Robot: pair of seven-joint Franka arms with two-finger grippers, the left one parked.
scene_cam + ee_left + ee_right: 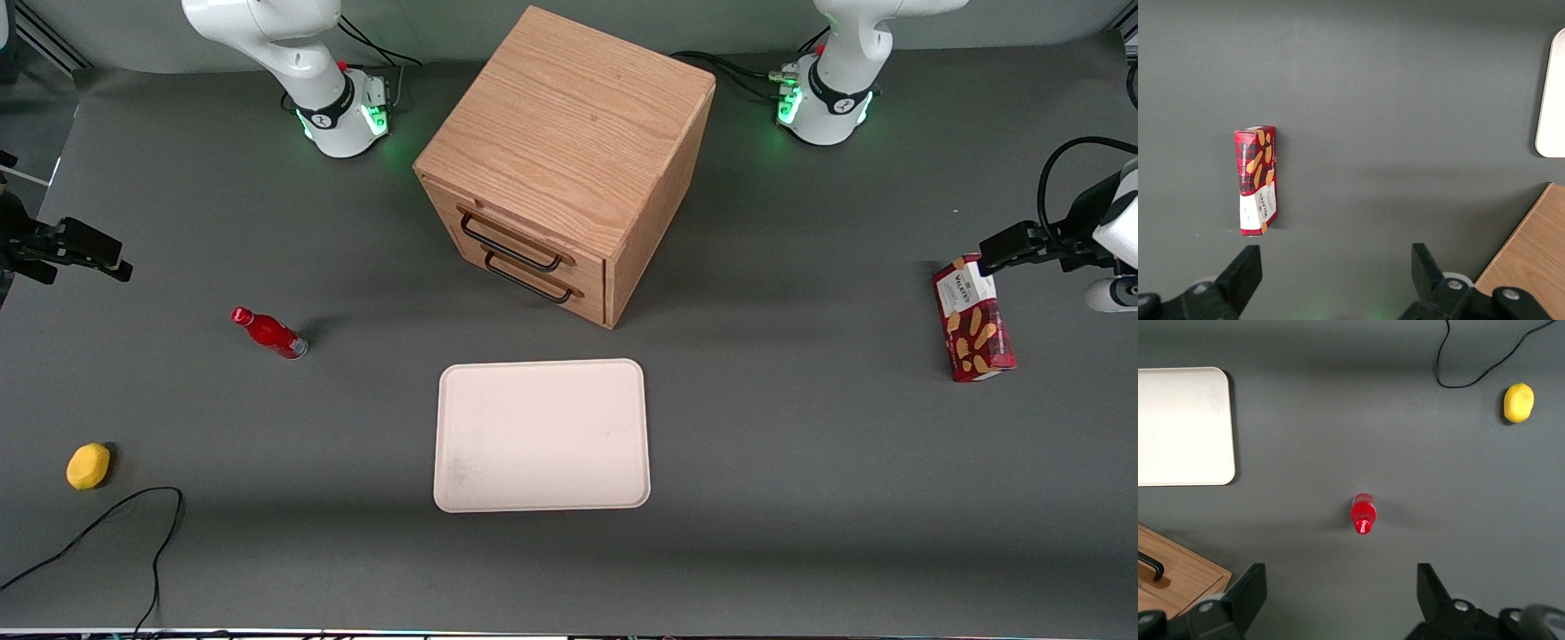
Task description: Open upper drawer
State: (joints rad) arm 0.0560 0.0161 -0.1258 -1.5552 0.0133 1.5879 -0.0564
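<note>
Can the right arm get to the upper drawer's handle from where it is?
Probably yes. The gripper hangs open above bare table near the red bottle, well off the upper drawer. Nothing stands in front of the drawer; its handle is exposed.

The black gripper (1338,600) hung open over a grey tabletop (800,462), well apart from the oak upper drawer (524,233) with its black handle; bottle (268,332) red, lemon (88,466) yellow.
</note>
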